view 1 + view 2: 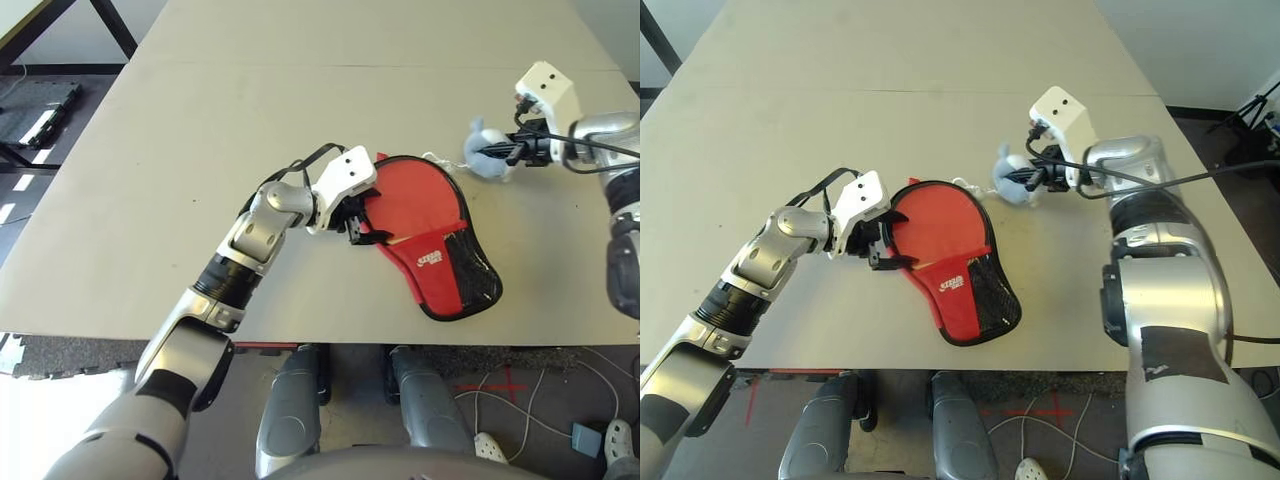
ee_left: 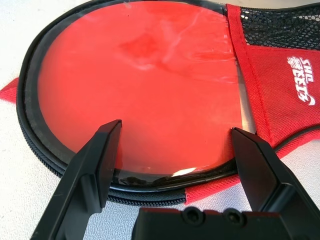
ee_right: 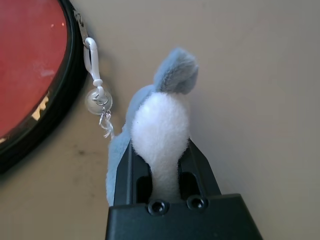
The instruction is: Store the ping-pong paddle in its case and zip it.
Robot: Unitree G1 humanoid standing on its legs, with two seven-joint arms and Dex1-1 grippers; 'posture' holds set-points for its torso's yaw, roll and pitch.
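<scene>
Across the surface (image 1: 890, 130), near its front edge, lies the case (image 1: 962, 292), the paddle (image 1: 937, 222) inside behind the clear window. Over its rim, the left fingers (image 2: 177, 127) stand wide. Beside it, the right fingers (image 3: 162, 145) pinch the grey-blue plush (image 3: 162, 120), corded to the zipper pull (image 3: 81, 27).

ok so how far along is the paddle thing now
Looks well along. The paddle already seems to be inside the case, its red face showing behind the clear window. In hand: the right gripper grips the plush charm tied to the zip pull, while the open left gripper sits at the case's edge. Left, probably: finishing the zip, though how much remains open I can't tell.
</scene>
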